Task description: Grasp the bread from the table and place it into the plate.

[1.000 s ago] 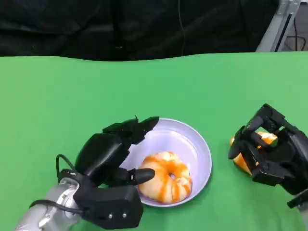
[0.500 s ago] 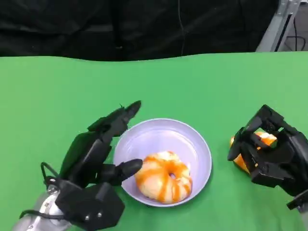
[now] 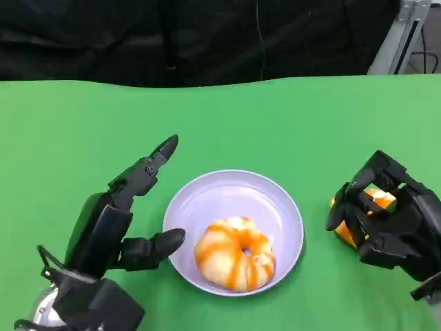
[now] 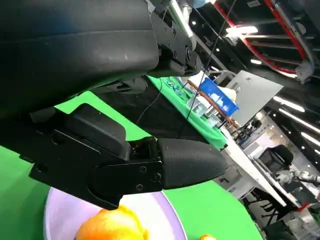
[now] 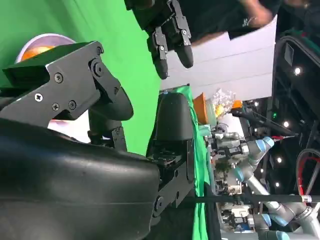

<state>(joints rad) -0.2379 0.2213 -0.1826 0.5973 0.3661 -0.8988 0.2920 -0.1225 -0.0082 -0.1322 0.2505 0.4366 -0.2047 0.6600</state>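
My left hand (image 3: 114, 234) lies nearest, released, fingers apart beside the plate's (image 3: 275, 200) rim and holding nothing. One plate stands at the centre of the green table (image 3: 69, 131). In it lies one bread (image 3: 235, 252), a glazed ring with orange stripes, already in place. My right hand (image 3: 386, 217) is curled around a second bread (image 3: 373, 200), which sits on the table right of the plate; whether my fingers actually clamp it I cannot tell. Count: two breads, one plate. I judge the bread light, soft and easily crushed, its glaze possibly slick; hold it across the outer rim from opposite sides, with gentle pressure.
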